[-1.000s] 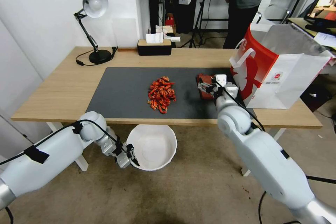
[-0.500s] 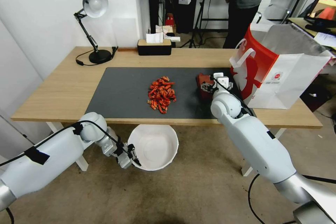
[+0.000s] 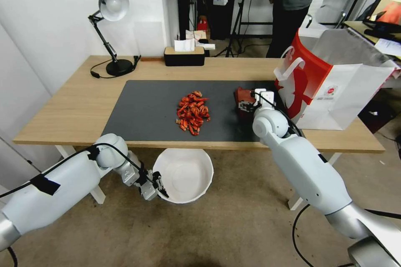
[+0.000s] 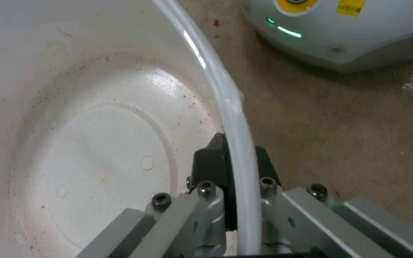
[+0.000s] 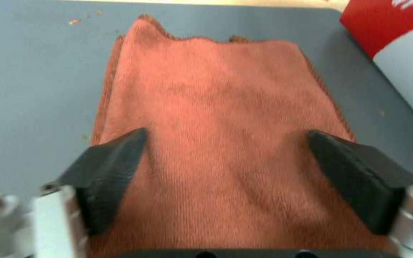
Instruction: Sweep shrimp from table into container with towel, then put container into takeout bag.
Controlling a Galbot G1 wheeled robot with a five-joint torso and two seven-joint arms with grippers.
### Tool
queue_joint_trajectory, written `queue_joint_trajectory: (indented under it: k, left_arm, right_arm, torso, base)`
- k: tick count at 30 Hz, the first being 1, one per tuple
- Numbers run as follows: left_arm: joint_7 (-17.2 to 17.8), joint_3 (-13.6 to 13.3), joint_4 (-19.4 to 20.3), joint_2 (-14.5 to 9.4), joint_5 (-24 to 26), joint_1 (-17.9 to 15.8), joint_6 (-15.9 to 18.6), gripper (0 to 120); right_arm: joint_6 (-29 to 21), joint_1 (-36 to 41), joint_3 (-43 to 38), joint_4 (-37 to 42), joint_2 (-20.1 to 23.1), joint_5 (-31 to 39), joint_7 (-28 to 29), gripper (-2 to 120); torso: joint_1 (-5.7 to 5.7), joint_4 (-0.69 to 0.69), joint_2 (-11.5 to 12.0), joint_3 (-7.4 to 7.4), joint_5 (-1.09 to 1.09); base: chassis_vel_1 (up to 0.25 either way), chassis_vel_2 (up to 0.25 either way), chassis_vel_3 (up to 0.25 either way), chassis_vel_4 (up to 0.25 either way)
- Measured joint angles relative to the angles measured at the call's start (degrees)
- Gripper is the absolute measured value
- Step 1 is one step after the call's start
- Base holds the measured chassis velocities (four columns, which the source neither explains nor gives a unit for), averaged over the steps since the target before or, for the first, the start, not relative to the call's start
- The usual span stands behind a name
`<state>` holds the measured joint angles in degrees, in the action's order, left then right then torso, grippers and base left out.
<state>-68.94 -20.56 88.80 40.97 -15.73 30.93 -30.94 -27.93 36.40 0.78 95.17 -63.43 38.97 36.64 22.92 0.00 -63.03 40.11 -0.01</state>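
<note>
Head view: one heap of shrimp [image 3: 192, 112] mid-mat on one table [image 3: 79, 104]; one towel [image 3: 243, 99] beside one takeout bag [image 3: 334, 83]; one container [image 3: 184, 175] below the table edge. Left wrist view: left gripper [image 4: 235, 161] pinching the container's rim. Right wrist view: right gripper [image 5: 226, 157] spread wide over the towel.

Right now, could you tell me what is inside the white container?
The container, held at its rim by the left tool below the table edge, holds no shrimp: only reddish specks on its bare floor. Its near wall is cut off.
</note>
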Motion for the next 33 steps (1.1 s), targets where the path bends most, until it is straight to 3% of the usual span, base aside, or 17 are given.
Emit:
queue_joint_trajectory:
  k: [3, 9, 19, 21, 33]
  left_arm:
    - [0.19, 0.09, 0.19, 0.22, -0.03, 0.28, 0.00, 0]
    - [0.59, 0.05, -0.18, 0.54, -0.05, 0.33, -0.23, 0]
    - [0.66, -0.20, -0.76, 0.74, 0.14, 0.04, -0.80, 0]
    - [0.76, -0.32, -0.86, 0.79, 0.26, -0.08, -1.00, 0]
    - [1.33, -0.64, -1.08, 0.77, 0.42, -0.24, -1.49, 0]
  right_arm:
    - [-3.34, -2.71, 0.83, -4.23, -1.14, 0.29, 0.46, 72]
    - [-5.17, -4.20, 0.88, -8.01, -1.70, 0.99, 0.15, 52]
    - [-6.10, -4.99, 0.44, -9.63, -2.00, 5.30, 0.05, 20]
    - [-6.11, -5.00, 0.38, -9.71, -2.11, 6.30, 0.05, 8]
    - [-5.94, -4.11, -0.14, -9.71, -2.54, 7.50, 0.47, 5]
  torso:
    - [0.00, 0.00, 0.00, 0.00, 0.00]
    - [0.00, -0.01, 0.00, 0.00, 0.01]
    - [-0.01, -0.01, 0.00, -0.01, 0.01]
    - [-0.01, 0.00, 0.00, -0.01, 0.01]
    - [-0.01, 0.00, 0.00, -0.01, 0.01]
  base:
    - [0.000, 0.000, 0.000, 0.000]
    - [0.000, 0.000, 0.000, 0.000]
    - [0.000, 0.000, 0.000, 0.000]
    - [0.000, 0.000, 0.000, 0.000]
    - [0.000, 0.000, 0.000, 0.000]
